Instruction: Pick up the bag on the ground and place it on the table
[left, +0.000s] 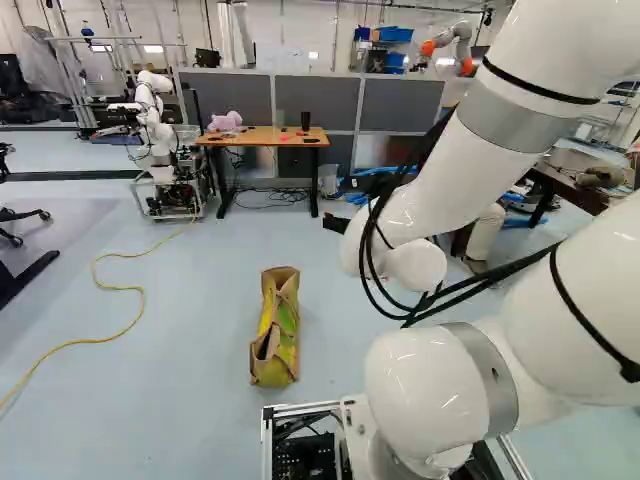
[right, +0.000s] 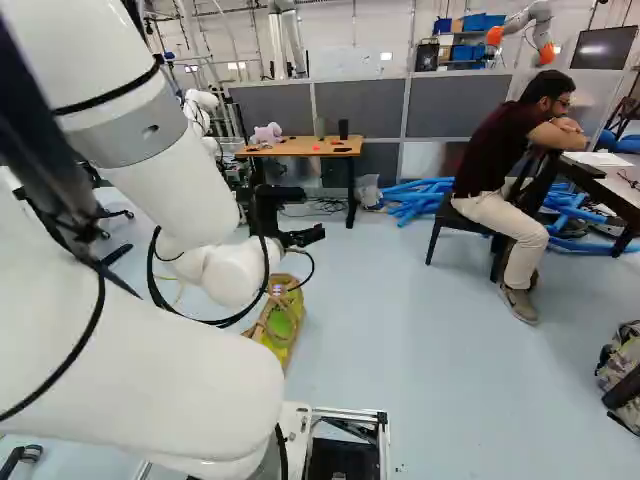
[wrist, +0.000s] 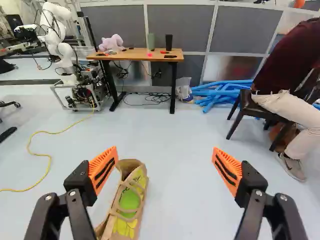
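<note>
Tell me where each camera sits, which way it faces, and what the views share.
Left base view: on the base, behind the arm's left, looking ahead and slightly down; the white arm fills the right side.
Right base view: behind the arm's right, same direction; the arm fills the left side, the black gripper beyond it.
Wrist view: on the wrist, looking along the gripper; its two open fingers show.
All three share the bag and table.
</note>
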